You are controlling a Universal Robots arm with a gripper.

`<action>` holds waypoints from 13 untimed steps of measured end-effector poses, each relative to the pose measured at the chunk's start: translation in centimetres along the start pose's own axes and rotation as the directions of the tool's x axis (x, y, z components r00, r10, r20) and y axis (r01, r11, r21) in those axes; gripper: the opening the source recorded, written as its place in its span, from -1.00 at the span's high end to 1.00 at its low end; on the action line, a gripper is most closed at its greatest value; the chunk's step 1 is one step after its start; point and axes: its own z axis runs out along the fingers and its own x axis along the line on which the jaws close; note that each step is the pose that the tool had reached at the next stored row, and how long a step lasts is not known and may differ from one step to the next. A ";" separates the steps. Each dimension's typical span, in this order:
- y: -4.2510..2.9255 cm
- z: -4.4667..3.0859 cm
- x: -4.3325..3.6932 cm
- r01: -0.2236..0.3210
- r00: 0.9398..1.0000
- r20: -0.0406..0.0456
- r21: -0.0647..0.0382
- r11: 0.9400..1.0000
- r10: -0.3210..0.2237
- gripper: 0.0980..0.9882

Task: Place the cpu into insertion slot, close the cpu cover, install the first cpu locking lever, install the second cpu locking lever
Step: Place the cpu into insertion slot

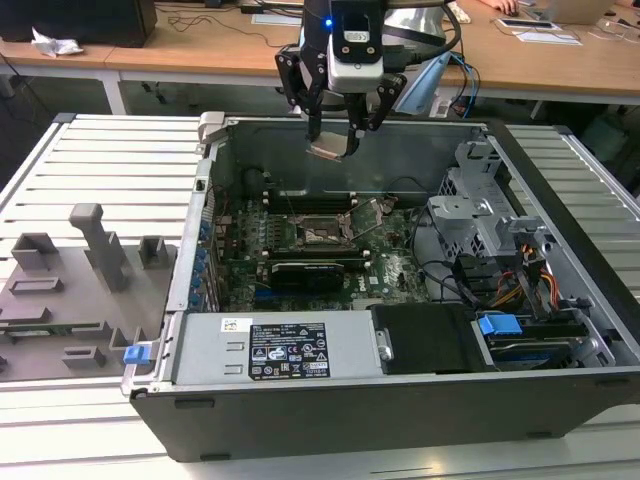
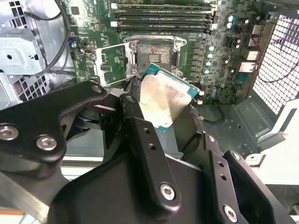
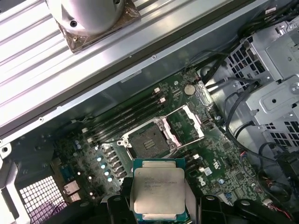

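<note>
Being clamped by its edges between gripper [image 1: 335, 135] jaws: cpu [image 3: 159, 193], w/ insertion slot [image 3: 147, 142] well below them
Judged light, stiff, fragile; to be gripped by edges only

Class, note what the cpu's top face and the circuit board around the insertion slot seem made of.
cpu: probably metal, matte silver-beige with dull sheen. circuit board: green lacquered laminate, likely fibreglass; slight gloss, soldered parts.

My gripper [image 1: 335, 135] is matt black metal; the cpu [image 3: 158, 193] wears a dull, smudged silver metal lid; the insertion slot [image 3: 148, 142] looks dull metallic, black-rimmed.
</note>
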 end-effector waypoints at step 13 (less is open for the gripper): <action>0.00 0.04 0.00 -0.063 0.998 0.006 -0.001 0.998 0.063 0.04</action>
